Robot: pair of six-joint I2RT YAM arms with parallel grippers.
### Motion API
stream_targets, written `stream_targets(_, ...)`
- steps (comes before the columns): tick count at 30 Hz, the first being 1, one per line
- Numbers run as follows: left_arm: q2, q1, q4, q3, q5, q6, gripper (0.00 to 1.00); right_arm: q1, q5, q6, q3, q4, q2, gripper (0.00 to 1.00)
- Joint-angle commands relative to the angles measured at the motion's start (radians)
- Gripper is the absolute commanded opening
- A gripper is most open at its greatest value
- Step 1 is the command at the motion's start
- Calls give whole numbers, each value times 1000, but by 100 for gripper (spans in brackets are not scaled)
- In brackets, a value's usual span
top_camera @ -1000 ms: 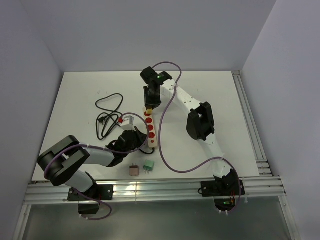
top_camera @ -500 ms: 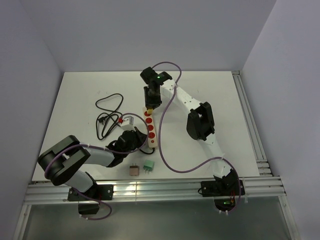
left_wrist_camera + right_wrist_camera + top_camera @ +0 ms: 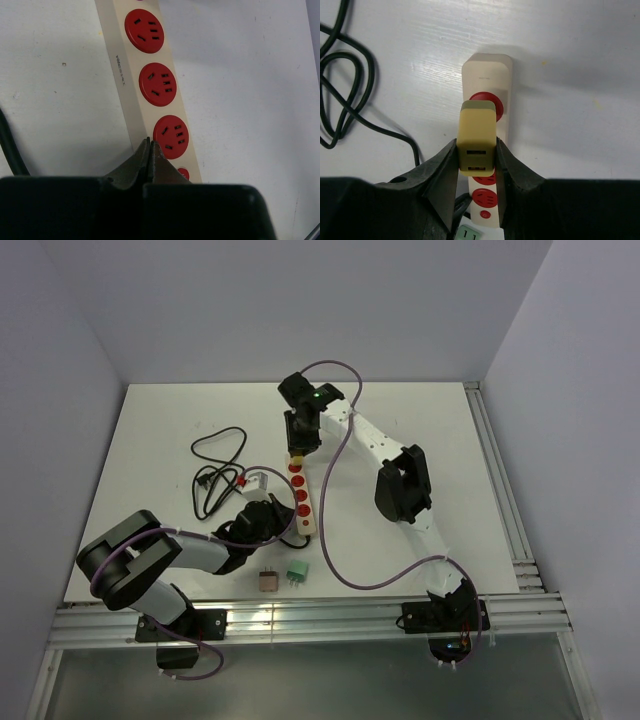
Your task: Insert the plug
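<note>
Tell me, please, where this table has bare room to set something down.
The table is bare between the right arm and the right-hand rail, and along the far edge beyond the black cable. It is crowded around the power strip, where the cable, the left arm, a brown adapter and a green adapter sit close.

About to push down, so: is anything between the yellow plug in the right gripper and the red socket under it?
Nothing visible does. The yellow plug, in the right gripper, sits over the red socket at the end of the power strip; the black cable lies off to one side.
</note>
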Motion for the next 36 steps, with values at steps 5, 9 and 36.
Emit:
stream_targets(5,40,-51,-125,-27,182,-17,0,11,14,-5,74,-54,-34,0)
stream_targets(9,43,-51,-122,-30,187,-18,0,9,31,-3,46,-58,-25,0)
stream_targets(36,45,-51,-119,-30,193,-21,0,7,20,-5,41,-40,37,0)
